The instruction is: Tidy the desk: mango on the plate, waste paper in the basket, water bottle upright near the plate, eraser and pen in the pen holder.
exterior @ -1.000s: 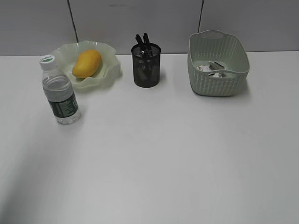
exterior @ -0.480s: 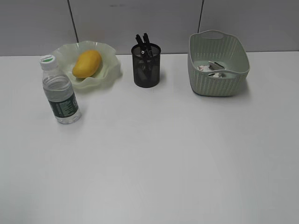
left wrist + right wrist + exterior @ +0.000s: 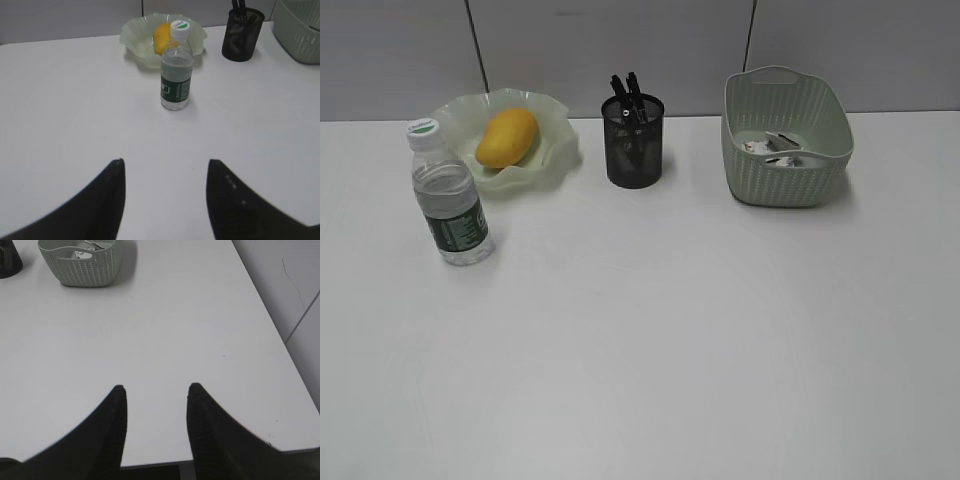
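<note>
Worktop [image 3: 650, 340]: plain white, all items along the far half in the exterior view.
Mango [image 3: 506, 137]: yellow-orange, lying in the plate [image 3: 555, 130], far left (plate is pale green with a wavy rim).
Water bottle [image 3: 448, 195]: upright, white cap on top, dark green label; stands just in front of the plate, apart from it, at its left side.
Pen holder [image 3: 633, 140]: black mesh cup, far centre, between plate and basket; dark pens [image 3: 627, 92] stick out of the top. Eraser not discernible through the mesh.
Basket [image 3: 786, 140]: pale green woven-pattern tub, far right.
Waste paper [image 3: 757, 147]: white crumpled pieces with red and dark marks, lying inside the basket.
Left gripper [image 3: 165, 172]: fingers spread, nothing between them, over bare worktop in front of the bottle (well short of it).
Right gripper [image 3: 156, 395]: fingers spread, holding nothing, over the near right part of the worktop, close to its front edge, basket well ahead to the left.
</note>
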You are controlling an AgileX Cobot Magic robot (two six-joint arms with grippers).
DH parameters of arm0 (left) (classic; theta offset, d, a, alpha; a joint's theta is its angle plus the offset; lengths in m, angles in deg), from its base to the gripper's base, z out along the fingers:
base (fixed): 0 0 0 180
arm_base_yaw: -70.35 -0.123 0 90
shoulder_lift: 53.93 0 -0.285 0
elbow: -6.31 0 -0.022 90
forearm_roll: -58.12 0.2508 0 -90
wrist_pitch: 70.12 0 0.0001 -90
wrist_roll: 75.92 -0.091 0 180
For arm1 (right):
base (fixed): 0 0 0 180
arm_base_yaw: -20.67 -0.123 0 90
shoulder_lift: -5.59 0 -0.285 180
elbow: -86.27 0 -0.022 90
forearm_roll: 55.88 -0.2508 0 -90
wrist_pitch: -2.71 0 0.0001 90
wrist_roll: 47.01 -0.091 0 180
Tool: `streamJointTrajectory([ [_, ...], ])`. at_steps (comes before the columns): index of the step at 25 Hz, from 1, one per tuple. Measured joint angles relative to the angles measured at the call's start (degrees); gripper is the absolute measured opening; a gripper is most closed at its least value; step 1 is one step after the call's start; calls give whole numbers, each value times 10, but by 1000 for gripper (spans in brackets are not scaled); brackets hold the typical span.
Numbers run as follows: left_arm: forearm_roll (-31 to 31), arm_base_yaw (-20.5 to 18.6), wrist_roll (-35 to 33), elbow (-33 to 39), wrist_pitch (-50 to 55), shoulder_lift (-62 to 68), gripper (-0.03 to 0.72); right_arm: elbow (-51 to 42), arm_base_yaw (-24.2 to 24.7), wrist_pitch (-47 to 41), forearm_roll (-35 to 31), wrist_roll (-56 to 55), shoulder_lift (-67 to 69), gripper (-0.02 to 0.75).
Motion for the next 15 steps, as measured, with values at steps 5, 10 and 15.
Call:
streamJointTrajectory([
  [5, 6, 0, 1, 11, 12, -3, 396, 0, 0, 2, -1, 0, 0, 329],
  [10, 7, 0, 1, 14, 17, -4, 394, 0, 0, 3, -1, 0, 0, 329],
  [15, 7, 0, 2, 14, 17, -4, 394, 0, 0, 4, -1, 0, -1, 328],
])
